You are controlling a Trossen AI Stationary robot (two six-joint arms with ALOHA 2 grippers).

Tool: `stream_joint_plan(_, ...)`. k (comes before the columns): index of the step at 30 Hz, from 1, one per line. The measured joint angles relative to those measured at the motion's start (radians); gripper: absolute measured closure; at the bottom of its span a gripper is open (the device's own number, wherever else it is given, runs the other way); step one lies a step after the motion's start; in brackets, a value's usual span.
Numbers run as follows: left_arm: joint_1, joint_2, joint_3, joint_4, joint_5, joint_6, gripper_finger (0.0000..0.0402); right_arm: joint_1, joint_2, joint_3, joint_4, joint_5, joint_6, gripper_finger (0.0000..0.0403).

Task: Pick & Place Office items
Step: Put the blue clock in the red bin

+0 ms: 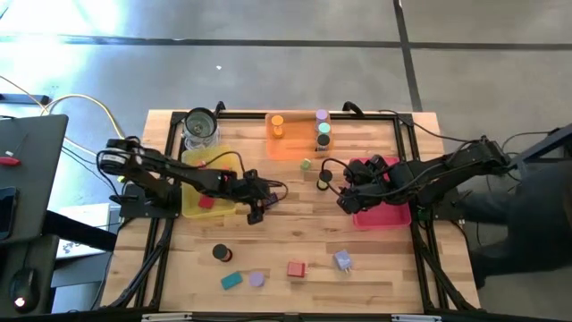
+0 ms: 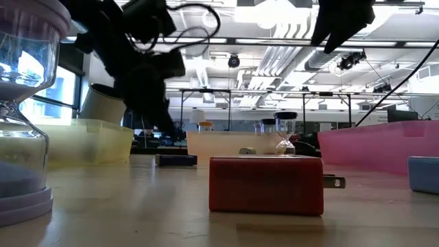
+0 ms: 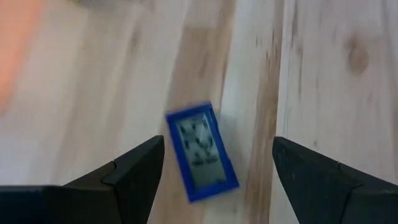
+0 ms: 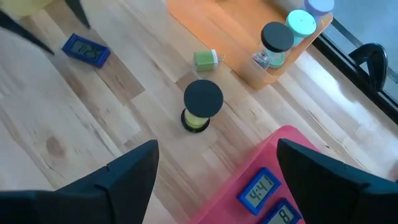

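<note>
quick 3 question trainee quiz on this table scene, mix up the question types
1. True or false: the left gripper is clamped on the blue timer.
2. Which tray holds two blue timers? A yellow tray B pink tray C orange tray
3. Fill in: the black-capped cylinder on the bare wood stands ____.

Key: 1 false, the jaws are open above it; 2 B; 3 upright.

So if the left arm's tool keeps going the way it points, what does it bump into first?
Most likely the small blue clock. The left tool is open and points down at the wooden table, with the clock lying flat between its fingers. How far above it the tool sits is hard to judge.
</note>
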Motion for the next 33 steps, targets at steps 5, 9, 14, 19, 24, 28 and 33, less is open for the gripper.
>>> stream_joint_plan(5,-0.016,0.083,-0.002,0.032,-0.001,-0.004,0.0110,0.000,0.000,0.000,-0.002,-0.004,0.001,0.0088)
stream_joint_plan(9,-0.011,0.130,-0.001,0.049,-0.016,-0.010,0.0110,0.000,0.000,0.000,0.002,-0.005,0.000,0.0088)
stream_joint_plan(14,-0.009,0.158,0.001,0.070,-0.012,-0.005,0.0110,0.000,0.000,0.000,0.003,-0.005,0.000,0.0088)
stream_joint_plan(19,-0.009,0.160,0.001,0.077,-0.013,-0.004,0.0110,0.000,0.000,0.000,0.003,-0.006,0.000,0.0088)
stream_joint_plan(24,0.001,0.160,0.001,0.085,-0.016,-0.007,0.0110,0.000,0.000,0.000,0.004,-0.006,0.000,0.0088)
stream_joint_plan(28,0.009,0.160,0.001,0.086,-0.015,-0.014,0.0121,0.000,0.000,0.000,0.004,-0.006,0.000,0.0088)
stream_joint_plan(33,0.010,0.161,0.001,0.088,-0.020,-0.023,0.0164,0.000,0.000,0.000,0.004,-0.006,0.000,0.0088)
